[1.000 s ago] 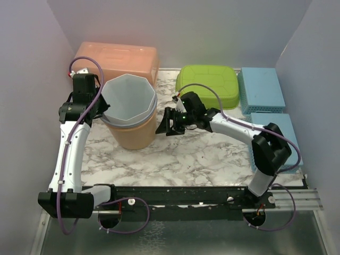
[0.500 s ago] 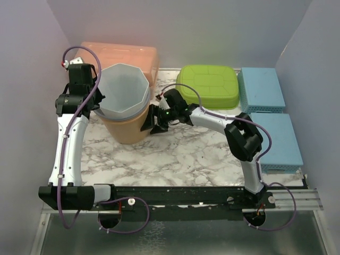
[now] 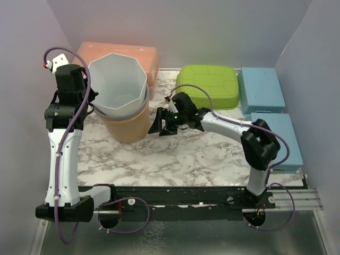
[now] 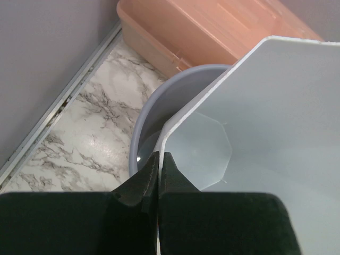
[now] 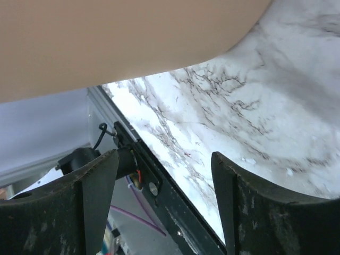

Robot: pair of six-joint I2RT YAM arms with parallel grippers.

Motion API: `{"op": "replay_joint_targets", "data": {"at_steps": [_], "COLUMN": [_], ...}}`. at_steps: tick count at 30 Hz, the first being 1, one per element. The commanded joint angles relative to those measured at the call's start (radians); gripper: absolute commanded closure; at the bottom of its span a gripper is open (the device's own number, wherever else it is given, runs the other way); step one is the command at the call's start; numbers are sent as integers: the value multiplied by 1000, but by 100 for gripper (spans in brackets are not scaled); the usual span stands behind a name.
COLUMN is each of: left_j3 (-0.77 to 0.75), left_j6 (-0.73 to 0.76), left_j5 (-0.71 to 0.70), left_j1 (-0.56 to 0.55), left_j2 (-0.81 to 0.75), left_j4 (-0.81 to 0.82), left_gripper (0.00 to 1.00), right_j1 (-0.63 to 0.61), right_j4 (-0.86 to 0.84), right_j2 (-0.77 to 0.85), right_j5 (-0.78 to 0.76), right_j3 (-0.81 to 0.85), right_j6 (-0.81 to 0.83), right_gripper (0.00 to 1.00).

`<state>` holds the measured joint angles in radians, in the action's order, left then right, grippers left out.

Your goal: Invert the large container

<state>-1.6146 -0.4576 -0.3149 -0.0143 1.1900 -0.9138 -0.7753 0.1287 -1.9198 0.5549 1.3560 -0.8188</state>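
Two arms rise from the black rail [image 3: 180,194] at the near edge of the marble table [image 3: 180,159]. The right wrist view shows this rail [image 5: 149,175] between the fingers, a detail the left wrist view lacks.

Right gripper [image 3: 159,123]: jaws spread wide, holding nothing, positioned low and just beside the right wall of the tan bucket [image 3: 127,127]. From the wrist, the right gripper [image 5: 164,159] frames bare table [image 5: 239,106], with the bucket wall [image 5: 122,42] filling the upper frame. Contact with the bucket cannot be determined.

Left gripper [image 3: 89,102]: clamped on the left rim of the white faceted bin [image 3: 117,85]. The wrist view confirms the left gripper [image 4: 159,159] pinching the thin rim of the bin [image 4: 276,117].

The bin is held tilted at left centre, partly lifted out of a grey round tub [image 4: 164,101], which sits in the bucket. Overhead, only a sliver of the tub [image 3: 144,102] is visible.

Along the back wall stand a peach lidded box [image 3: 143,56], a green tub [image 3: 210,85] and two blue baskets [image 3: 260,90].
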Motion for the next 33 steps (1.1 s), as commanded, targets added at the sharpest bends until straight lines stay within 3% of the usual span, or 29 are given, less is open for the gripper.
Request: {"op": "replay_joint_targets", "data": {"at_steps": [1,12,18,26,33], "left_j3": [-31,4,-45,-146,-266], "left_j6": [-58,-71,-81,-91,-97], "left_j5": [46,61,138,160,145], "left_j1": [1,1,0,-12,-14], "left_j2": [-65,-116,-113,-121,-99], "left_j4": [96,145,181,262,290], "left_gripper": [100,100,100,100,100], "right_j1": [-1,-1,-2,-4,-8], "right_j4": [73,-7,63,-38,-56], "right_j2": [166,500,504,576,633], "right_j5": [-203,-275,-258,-250,-333], "right_j3": [-41,-5,136,7,-75], "right_j6": [39,156,225,235,240], "right_gripper": [25,25,25,25,25]}}
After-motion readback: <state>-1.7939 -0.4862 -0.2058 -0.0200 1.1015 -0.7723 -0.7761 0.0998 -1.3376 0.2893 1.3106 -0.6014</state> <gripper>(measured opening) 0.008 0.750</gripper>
